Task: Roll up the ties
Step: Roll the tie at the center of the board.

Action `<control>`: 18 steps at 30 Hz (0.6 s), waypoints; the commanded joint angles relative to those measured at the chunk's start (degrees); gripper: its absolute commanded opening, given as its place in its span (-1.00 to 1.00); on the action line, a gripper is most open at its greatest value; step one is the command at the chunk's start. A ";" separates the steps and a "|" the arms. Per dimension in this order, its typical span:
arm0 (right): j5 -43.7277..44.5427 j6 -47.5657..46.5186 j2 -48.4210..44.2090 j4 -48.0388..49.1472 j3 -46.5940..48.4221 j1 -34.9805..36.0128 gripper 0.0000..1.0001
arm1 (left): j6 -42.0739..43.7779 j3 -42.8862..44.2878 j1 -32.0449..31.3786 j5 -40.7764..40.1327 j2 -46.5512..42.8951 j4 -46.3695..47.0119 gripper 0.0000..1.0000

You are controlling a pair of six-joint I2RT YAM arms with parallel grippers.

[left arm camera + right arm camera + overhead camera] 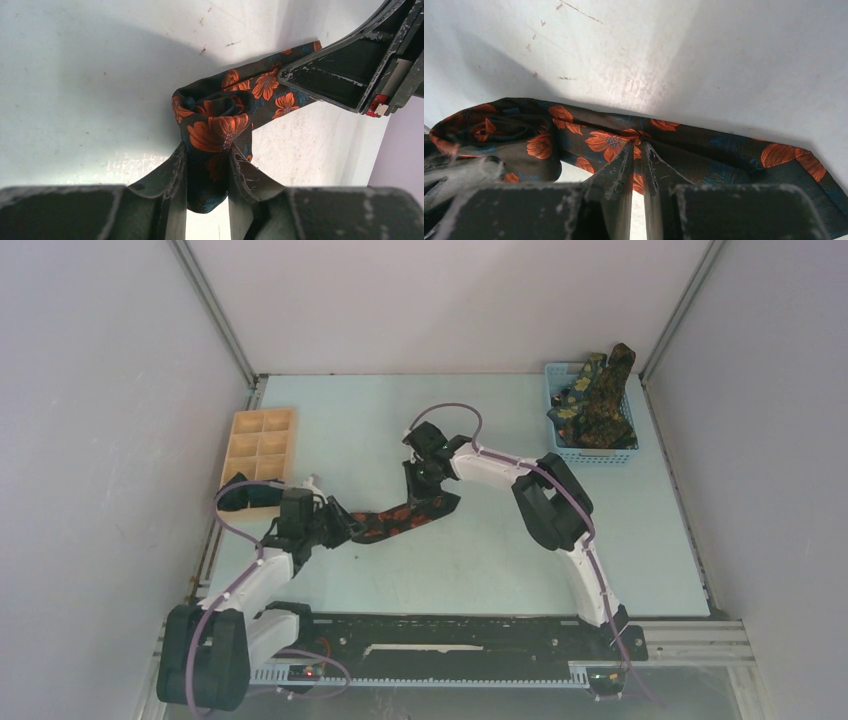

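A black tie with red-orange flowers [398, 516] lies across the middle of the table. My left gripper [345, 528] is shut on its left end, where the fabric is curled into a small loose roll [212, 117] between my fingers. My right gripper [432, 492] is shut on the tie's edge further along the strip [704, 145], its jaws almost touching with a thin fold of fabric between them. The right gripper also shows in the left wrist view [350, 75], above the strip. Several dark green ties with yellow flowers [597, 400] are piled in the blue basket.
A blue mesh basket [560, 445] stands at the back right. A pale wooden compartment tray [262, 440] stands at the left, with a dark object [240, 495] at its near end. Grey walls close in the table on three sides.
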 commanded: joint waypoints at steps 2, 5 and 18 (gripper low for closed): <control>2.41 -1.71 -4.10 -2.37 -1.23 -0.34 -0.71 | 2.77 4.02 -1.04 -0.33 0.59 -2.16 -0.42; 0.41 -3.73 -5.23 -1.11 0.75 0.59 -0.69 | 3.39 6.03 -1.75 -1.95 0.91 -4.25 -0.42; -4.19 -2.23 -3.44 2.85 5.65 5.13 -0.69 | 5.33 13.73 -6.55 -8.55 5.27 -11.14 -0.47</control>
